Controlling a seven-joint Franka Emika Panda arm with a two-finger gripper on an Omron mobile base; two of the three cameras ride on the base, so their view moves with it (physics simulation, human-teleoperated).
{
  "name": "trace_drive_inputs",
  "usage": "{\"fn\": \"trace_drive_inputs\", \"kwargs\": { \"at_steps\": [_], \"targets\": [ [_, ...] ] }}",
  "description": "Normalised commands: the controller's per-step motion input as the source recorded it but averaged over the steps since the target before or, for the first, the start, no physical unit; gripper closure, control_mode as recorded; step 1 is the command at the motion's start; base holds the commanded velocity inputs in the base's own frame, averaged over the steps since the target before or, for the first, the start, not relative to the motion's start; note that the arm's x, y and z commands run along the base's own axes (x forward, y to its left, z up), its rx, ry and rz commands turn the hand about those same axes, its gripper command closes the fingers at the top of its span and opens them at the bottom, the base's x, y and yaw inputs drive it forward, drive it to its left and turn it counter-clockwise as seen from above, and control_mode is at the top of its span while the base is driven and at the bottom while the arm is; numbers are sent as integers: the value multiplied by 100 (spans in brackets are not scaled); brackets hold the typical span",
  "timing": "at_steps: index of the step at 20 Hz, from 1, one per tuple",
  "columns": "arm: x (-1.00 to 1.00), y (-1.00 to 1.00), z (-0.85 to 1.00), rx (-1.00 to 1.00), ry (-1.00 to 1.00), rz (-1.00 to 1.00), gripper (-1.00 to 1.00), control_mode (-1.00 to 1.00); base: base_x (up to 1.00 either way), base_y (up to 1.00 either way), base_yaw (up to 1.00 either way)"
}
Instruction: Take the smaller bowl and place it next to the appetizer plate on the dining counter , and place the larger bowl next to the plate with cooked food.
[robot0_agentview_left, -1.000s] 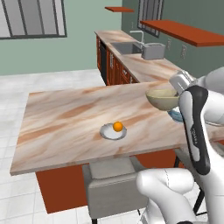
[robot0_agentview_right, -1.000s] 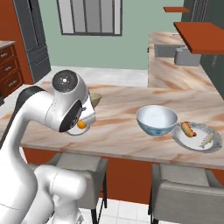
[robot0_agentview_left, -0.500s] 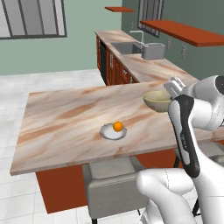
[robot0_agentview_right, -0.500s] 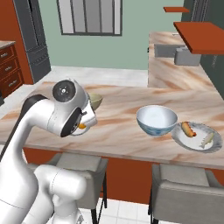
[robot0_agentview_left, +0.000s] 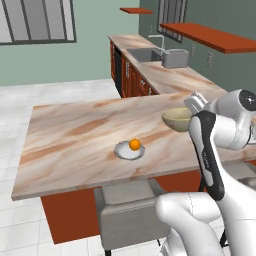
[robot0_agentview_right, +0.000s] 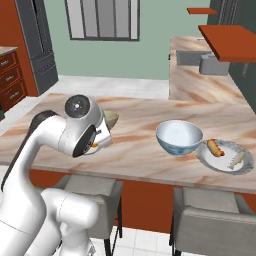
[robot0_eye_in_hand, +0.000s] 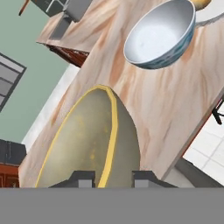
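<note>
My gripper (robot0_eye_in_hand: 113, 178) is shut on the rim of the smaller bowl (robot0_eye_in_hand: 89, 142), a plain olive-tan bowl that tilts on edge in the hand view. It hangs over the dining counter (robot0_agentview_left: 75, 135), to the right of the appetizer plate (robot0_agentview_left: 128, 151) with its orange ball (robot0_agentview_left: 134, 144). From the left base, the smaller bowl (robot0_agentview_left: 176, 119) is a short way above the slab. The larger bowl (robot0_agentview_right: 179, 137), white with blue patterns, stands upright beside the plate with cooked food (robot0_agentview_right: 223, 156). My arm hides most of the smaller bowl (robot0_agentview_right: 111, 118) in the right base view.
Grey stools (robot0_agentview_left: 125, 210) (robot0_agentview_right: 210, 215) stand under the counter's near edge. A kitchen counter with a sink (robot0_agentview_left: 150, 54) and a grey box (robot0_agentview_left: 175, 58) runs along the back right. Red-brown shelves (robot0_agentview_left: 210, 37) hang above it.
The arm has carried the smaller bowl a little lower and to the left, nearer the appetizer plate. The larger bowl and both plates have stayed put.
</note>
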Motion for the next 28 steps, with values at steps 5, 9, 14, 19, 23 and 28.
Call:
{"fn": "trace_drive_inputs", "kwargs": {
  "at_steps": [5,9,14,19,23,28],
  "targets": [
    [3,0,-33,0,7,0,100,-100,0,0,0],
    [14,0,-40,0,0,0,100,-100,0,0,0],
    [28,0,-42,0,0,0,100,-100,0,0,0],
    [29,0,-33,0,0,0,100,-100,0,0,0],
    [29,0,-25,0,0,0,100,-100,0,0,0],
    [27,0,-23,0,0,0,100,-100,0,0,0]
  ]
}}
